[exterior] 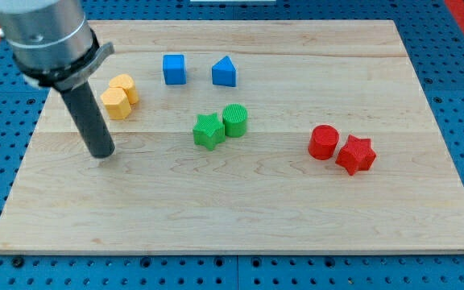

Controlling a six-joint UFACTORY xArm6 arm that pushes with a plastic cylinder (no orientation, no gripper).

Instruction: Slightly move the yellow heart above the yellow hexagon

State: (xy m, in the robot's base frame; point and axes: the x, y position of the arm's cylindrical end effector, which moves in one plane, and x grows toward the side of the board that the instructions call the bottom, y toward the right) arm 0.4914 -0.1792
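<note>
Two yellow blocks touch near the board's upper left. The upper one [125,85] looks like the yellow heart and the lower one [115,103] like the yellow hexagon. My tip [102,154] rests on the board below them, slightly to the left, apart from both. The rod rises from it toward the view's top left.
A blue cube [174,69] and a blue triangular block [224,72] sit near the top centre. A green star [208,131] touches a green cylinder [235,120] mid-board. A red cylinder [323,142] touches a red star [355,155] at right. The wooden board [248,217] lies on a blue pegboard.
</note>
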